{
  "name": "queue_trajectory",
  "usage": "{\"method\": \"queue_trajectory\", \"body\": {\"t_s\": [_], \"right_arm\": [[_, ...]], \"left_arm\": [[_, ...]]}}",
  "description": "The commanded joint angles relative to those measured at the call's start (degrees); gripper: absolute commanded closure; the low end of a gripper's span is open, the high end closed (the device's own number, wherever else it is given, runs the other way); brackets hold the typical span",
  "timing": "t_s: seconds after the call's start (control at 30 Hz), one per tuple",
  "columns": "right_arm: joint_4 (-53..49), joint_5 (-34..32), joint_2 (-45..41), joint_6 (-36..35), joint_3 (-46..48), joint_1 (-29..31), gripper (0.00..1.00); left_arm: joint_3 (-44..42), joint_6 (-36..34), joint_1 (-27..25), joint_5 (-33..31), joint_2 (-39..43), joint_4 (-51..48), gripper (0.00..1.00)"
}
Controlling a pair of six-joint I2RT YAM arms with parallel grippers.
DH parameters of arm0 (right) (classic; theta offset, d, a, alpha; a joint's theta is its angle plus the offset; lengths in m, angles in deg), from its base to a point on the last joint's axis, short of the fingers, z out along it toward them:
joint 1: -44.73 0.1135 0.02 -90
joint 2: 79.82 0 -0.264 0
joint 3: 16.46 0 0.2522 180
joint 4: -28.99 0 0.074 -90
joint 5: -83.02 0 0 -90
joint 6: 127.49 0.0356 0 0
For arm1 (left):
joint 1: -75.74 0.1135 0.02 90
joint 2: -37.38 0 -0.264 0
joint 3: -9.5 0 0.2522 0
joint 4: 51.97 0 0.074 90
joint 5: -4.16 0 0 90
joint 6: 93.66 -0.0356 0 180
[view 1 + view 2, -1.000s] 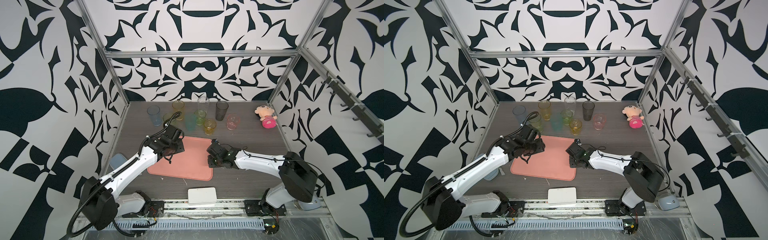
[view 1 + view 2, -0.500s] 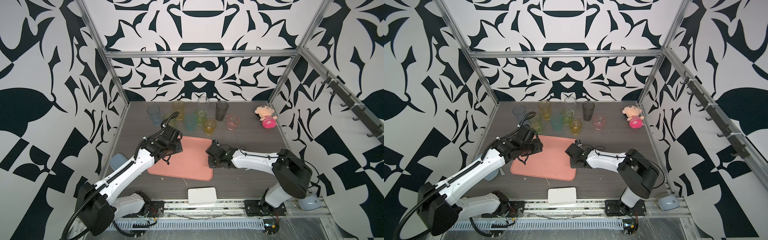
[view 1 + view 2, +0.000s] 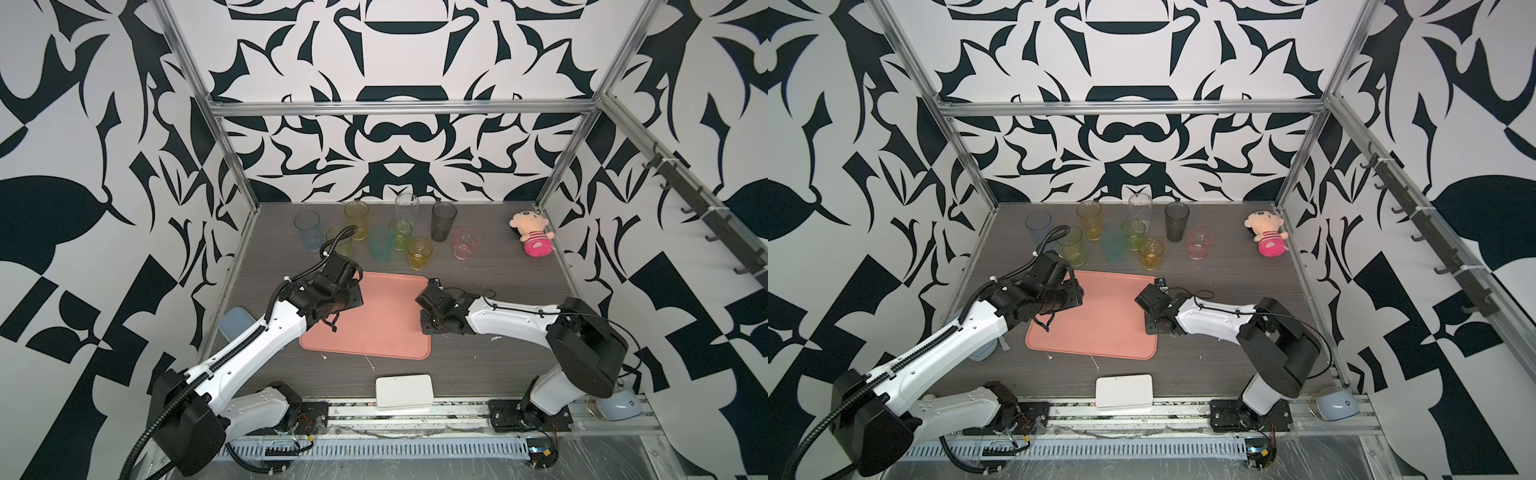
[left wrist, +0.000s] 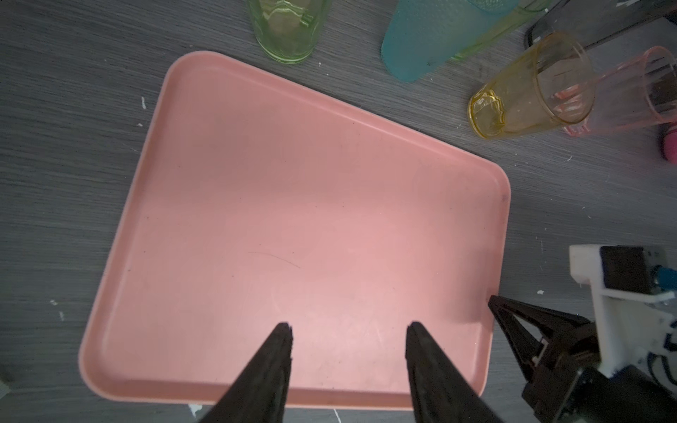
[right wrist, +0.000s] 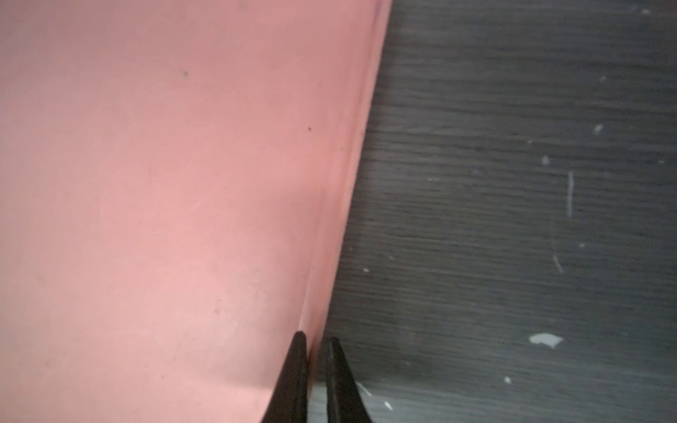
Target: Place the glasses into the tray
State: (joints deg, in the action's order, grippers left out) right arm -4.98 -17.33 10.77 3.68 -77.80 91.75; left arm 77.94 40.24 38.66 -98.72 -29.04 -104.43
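Now my right tool [image 5: 315,336] pinches the rim of the tray [image 5: 165,183], dragging it to the right. My left tool [image 4: 348,326] hangs released over it, and the glasses [image 3: 420,252] stand beyond both tools on the worktop [image 3: 498,270].

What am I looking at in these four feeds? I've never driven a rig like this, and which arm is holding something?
Two white robot arms stand at a dark table, each ending in a two-fingered gripper. Both top views look down on the whole scene; the close-ups come from cameras on the wrists. Nine tinted glasses stand at the back, with a plush doll off to one side; a white box lies in front. The pink tray in the middle holds no glass. The left gripper is open over it, holding nothing. The right gripper pinches the tray's rim.
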Motion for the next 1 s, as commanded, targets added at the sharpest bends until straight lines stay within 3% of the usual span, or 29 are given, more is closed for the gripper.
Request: {"method": "queue_trajectory", "body": {"t_s": [0.0,0.37,0.6,0.83,0.97], "right_arm": [[-4.4,-1.3,-3.8,-2.2,1.9,-2.3,0.89],[-6.5,6.8,-8.0,-12.2,6.3,-11.3,0.95],[-6.5,9.6,-8.9,-13.9,6.9,-15.8,0.95],[-5.4,13.3,-14.0,-11.2,6.0,-14.8,0.79],[-5.1,12.2,-13.1,-10.1,4.6,-11.6,0.7]], "left_arm": [[-1.3,0.0,0.2,-1.4,1.6,-1.7,0.46],[-1.9,-0.3,0.2,-1.4,2.1,-1.3,0.46],[-2.4,-0.4,0.2,-1.1,2.2,-0.9,0.46],[-2.6,-0.3,0.2,-0.7,1.8,-0.1,0.45],[-2.5,-0.1,0.2,-0.2,1.1,0.3,0.45]]}}
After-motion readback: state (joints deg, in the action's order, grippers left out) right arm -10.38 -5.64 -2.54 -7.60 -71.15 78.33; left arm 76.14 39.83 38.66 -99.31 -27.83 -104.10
